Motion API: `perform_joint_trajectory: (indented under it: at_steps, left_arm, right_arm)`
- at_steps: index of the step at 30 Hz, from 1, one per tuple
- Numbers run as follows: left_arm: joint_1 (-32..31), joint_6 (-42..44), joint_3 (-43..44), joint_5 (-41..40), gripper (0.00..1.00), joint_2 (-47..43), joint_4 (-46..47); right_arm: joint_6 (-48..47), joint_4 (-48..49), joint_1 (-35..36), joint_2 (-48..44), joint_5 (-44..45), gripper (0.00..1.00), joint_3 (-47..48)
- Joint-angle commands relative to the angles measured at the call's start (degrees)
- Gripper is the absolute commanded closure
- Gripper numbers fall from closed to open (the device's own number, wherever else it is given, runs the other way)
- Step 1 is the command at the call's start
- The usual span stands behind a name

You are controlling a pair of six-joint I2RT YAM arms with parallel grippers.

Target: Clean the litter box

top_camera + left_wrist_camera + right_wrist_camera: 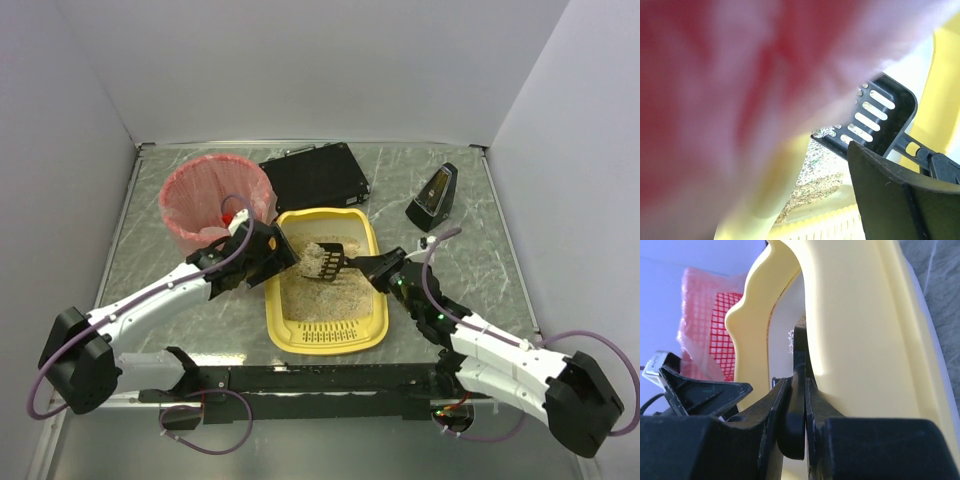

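The yellow litter box (372, 300) lies mid-table with beige litter inside. My right gripper (383, 267) is shut on the handle of a black slotted scoop (328, 260). It holds the scoop head, loaded with litter, above the box's far half. In the right wrist view the handle (799, 405) is pinched between both fingers. My left gripper (283, 255) is at the box's left rim, near the scoop. In the left wrist view only one finger (900, 200) shows, over the litter (825, 170). A close yellow and pink blur hides the other finger. The scoop (875, 115) is just ahead.
A round bin with a pink liner (215, 200) stands left of the box, right behind my left wrist. A flat black case (315, 175) lies behind the box. A small black wedge-shaped object (432, 197) stands at the back right. White walls close in the table.
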Motion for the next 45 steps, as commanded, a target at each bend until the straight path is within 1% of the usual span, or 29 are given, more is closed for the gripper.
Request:
perform_joint_trajectory:
  at_steps: [1,4,9,11,14,16,17,18,20,22,25,27,29,32,34,37,45]
  left_arm:
    - [-0.4,-0.4,3.2,2.7,0.03,-4.7,5.7]
    - [-0.4,1.1,5.2,1.7,0.02,-6.4,5.9]
    - [-0.3,3.1,9.6,-1.1,0.01,-6.5,1.9]
    - [-0.4,2.6,9.4,-1.5,0.01,-6.5,1.5]
    - [-0.4,2.7,8.1,-2.2,0.01,-6.5,1.4]
    - [-0.3,3.8,8.2,-3.3,0.01,-5.1,0.2]
    - [-0.4,5.1,9.7,-4.4,0.01,-4.2,-1.8]
    - [-0.4,5.6,10.9,-5.9,0.01,-1.3,-6.2]
    - [-0.8,8.2,14.7,-7.7,0.01,1.9,-10.4]
    - [-2.1,11.1,16.7,-9.6,0.01,6.4,-14.0]
    - [-3.7,11.8,19.4,-11.3,0.01,11.4,-17.9]
    - [-4.6,10.4,20.4,-13.4,0.02,13.4,-20.5]
    - [-4.7,8.2,19.4,-14.8,0.03,13.0,-21.6]
    - [-4.7,7.3,16.8,-15.5,0.03,9.3,-20.1]
    - [-4.6,6.6,16.1,-16.6,0.04,7.5,-20.8]
    - [-4.6,5.5,15.5,-18.7,0.07,6.8,-23.8]
    - [-4.5,4.6,14.2,-21.2,0.07,7.0,-27.2]
  right_arm:
    - [1.8,0.6,-1.0,-4.5,1.3,1.0,-1.1]
    - [1.7,-0.1,-1.6,-6.4,1.0,1.0,-0.6]
    - [2.9,1.0,-1.9,-9.3,-1.7,1.0,-1.0]
    - [1.9,-2.0,-1.9,-10.0,-1.9,1.0,0.5]
    - [1.6,-2.3,-1.8,-10.0,-1.4,1.0,0.5]
    - [2.1,-3.3,-1.9,-10.4,-0.5,1.0,0.0]
    - [2.4,-4.3,-1.9,-11.0,-0.2,1.0,-0.2]
    - [2.3,-4.8,-1.9,-11.4,0.0,1.0,-0.3]
    - [1.8,-6.3,-1.9,-12.6,1.0,1.0,-0.3]
    - [1.4,-6.8,-2.0,-13.3,1.4,1.0,-0.3]
    - [1.0,-8.0,-2.1,-13.9,1.8,1.0,0.1]
    - [0.6,-7.9,-2.1,-13.9,1.3,1.0,0.1]
    - [0.8,-7.5,-2.1,-13.7,0.9,1.0,0.1]
    - [0.8,-6.6,-2.1,-13.3,0.2,1.0,-0.1]
    - [0.8,-6.2,-2.1,-12.9,-0.2,1.0,0.0]
    - [0.8,-5.7,-2.1,-12.7,-0.5,1.0,-0.1]
    - [0.8,-4.9,-2.2,-12.2,-1.2,1.0,0.2]
